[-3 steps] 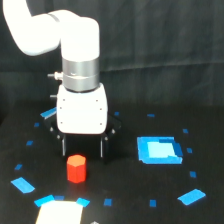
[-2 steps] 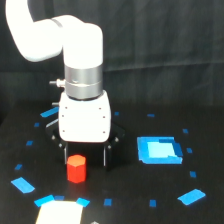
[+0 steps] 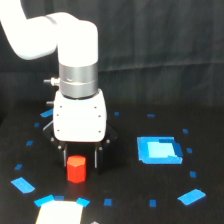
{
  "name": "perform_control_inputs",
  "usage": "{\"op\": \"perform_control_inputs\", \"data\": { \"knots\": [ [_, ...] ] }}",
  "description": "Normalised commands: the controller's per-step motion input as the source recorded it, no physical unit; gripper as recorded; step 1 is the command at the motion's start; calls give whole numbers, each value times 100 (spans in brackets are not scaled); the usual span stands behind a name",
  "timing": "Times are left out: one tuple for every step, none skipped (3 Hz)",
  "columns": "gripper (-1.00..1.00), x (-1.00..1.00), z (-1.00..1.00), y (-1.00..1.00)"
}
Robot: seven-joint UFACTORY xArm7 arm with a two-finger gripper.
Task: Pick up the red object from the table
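The red object (image 3: 76,169) is a small red-orange hexagonal block standing upright on the black table (image 3: 125,190). My gripper (image 3: 80,156) hangs from the white arm directly above and just behind the block. Its two dark fingers (image 3: 64,154) are spread, one on each side of the block's top. The jaws are open and hold nothing. The block's top edge sits just under the white gripper body.
A large blue rectangle (image 3: 159,150) lies on the table to the exterior view's right. Small blue tape marks (image 3: 22,185) dot the surface. A white patch (image 3: 59,214) sits at the front edge. A dark curtain hangs behind.
The arm has moved forward, so the open gripper now stands over the red block with its fingers either side of it. The block has not moved.
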Motion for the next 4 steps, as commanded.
{"op": "perform_control_inputs", "data": {
  "knots": [
    [-100, 9, -68, 13],
    [-100, -12, -19, -8],
    [-54, 44, 100, 10],
    [-88, -21, 100, 100]
  ]
}}
